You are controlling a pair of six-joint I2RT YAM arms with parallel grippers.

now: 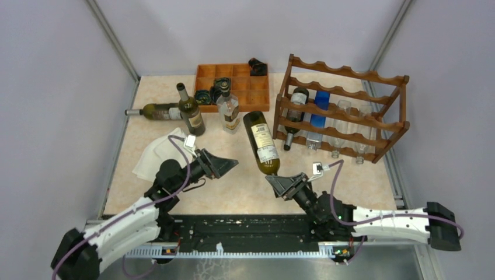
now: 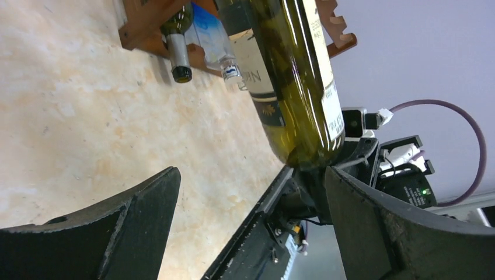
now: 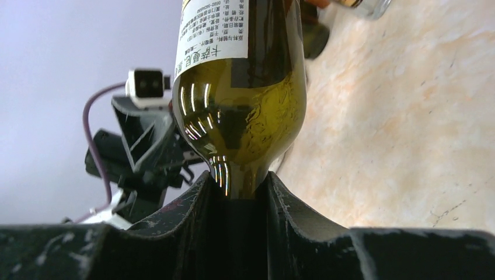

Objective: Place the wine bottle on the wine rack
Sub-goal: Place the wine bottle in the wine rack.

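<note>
A dark green wine bottle with a pale label stands out over the middle of the table, held by its neck. The right gripper has its two black fingers pinched on the neck just below the shoulder. The body slants up and away from the arms toward the far edge, base end farthest out. The bottle is not on the wine rack. That reddish-brown wooden frame with wavy rails sits toward the far right corner of the table, and from overhead a narrow gap shows between the bottle and its left end. The rack already carries a dark bottle, a clear bottle with a blue label and two more clear bottles, all lying with their necks pointing toward the near edge. The left gripper hangs just left of the held bottle with its jaws spread wide and nothing between them. A crumpled white cloth lies beside it, nearer the left edge. Toward the far left corner a green bottle lies on its side, with a dark bottle and a clear bottle standing upright next to it. An orange-brown compartment tray sits against the far edge, with small dark objects at its left and right ends.
</note>
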